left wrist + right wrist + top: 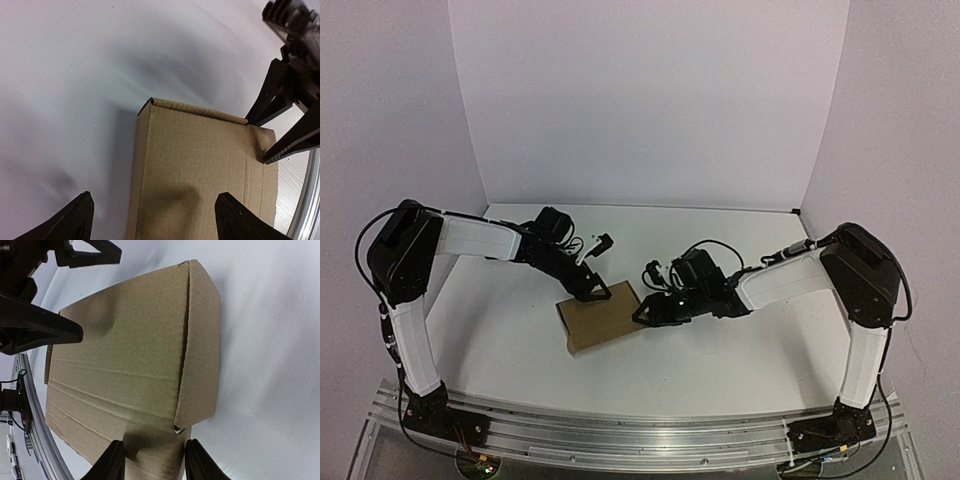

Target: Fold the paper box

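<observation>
The paper box (pixel 600 315) is a brown cardboard box lying flat on the white table, mid-front. In the left wrist view the box (pixel 200 165) sits under my left gripper (pixel 162 220), whose jaws stand wide open above its top face. From above, that left gripper (pixel 595 290) hovers over the middle of the box's back edge. My right gripper (pixel 645 315) is at the box's right end. In the right wrist view the right gripper (pixel 152 462) is partly open, and an end flap of the box (pixel 130 365) fills the gap between its fingers.
White walls close off the back and both sides of the table (pixel 720 360). A metal rail (pixel 640 435) runs along the near edge, with both arm bases on it. Black cables hang near the two wrists.
</observation>
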You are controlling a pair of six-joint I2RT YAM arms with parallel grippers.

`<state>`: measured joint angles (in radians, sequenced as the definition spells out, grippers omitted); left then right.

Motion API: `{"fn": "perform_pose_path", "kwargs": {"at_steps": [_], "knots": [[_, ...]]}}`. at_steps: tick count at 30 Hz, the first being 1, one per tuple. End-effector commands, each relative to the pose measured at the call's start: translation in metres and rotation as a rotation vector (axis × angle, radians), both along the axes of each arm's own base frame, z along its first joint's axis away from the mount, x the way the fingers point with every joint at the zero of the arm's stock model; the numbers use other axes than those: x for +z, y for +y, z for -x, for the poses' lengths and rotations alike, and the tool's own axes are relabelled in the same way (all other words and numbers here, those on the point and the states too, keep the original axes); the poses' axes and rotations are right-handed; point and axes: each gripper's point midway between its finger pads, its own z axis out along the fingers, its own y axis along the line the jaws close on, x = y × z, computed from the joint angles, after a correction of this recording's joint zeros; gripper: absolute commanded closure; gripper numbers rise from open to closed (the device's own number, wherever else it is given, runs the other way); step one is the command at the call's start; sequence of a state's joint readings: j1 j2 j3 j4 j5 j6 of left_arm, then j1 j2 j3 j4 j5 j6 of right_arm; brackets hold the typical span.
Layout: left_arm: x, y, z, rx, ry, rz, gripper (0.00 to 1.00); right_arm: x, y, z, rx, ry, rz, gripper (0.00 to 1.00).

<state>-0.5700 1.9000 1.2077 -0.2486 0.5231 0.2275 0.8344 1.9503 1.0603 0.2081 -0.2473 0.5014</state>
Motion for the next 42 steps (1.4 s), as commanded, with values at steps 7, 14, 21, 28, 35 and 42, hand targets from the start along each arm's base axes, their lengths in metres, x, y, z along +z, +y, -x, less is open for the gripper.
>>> {"fn": "perform_pose_path", "kwargs": {"at_steps": [7, 14, 21, 28, 35, 42], "knots": [[-0.014, -0.008, 0.006, -0.063, 0.072, 0.0, 0.26, 0.028, -0.006, -0.006, -0.047, -0.154, 0.058, 0.57], [-0.014, -0.009, 0.011, -0.09, 0.089, 0.011, 0.39, 0.03, -0.006, -0.004, -0.027, -0.161, 0.067, 0.55], [-0.021, -0.006, 0.017, -0.104, 0.11, 0.005, 0.46, 0.018, -0.018, 0.01, 0.023, -0.163, 0.102, 0.53], [-0.026, -0.004, 0.024, -0.127, 0.121, 0.001, 0.5, 0.007, -0.015, 0.016, 0.026, -0.102, 0.092, 0.6], [-0.037, 0.0, 0.028, -0.134, 0.131, -0.025, 0.55, 0.006, -0.019, 0.025, 0.048, -0.083, 0.083, 0.69], [-0.041, 0.001, 0.032, -0.141, 0.151, -0.022, 0.6, -0.009, -0.023, 0.032, 0.056, -0.063, 0.087, 0.75]]}}
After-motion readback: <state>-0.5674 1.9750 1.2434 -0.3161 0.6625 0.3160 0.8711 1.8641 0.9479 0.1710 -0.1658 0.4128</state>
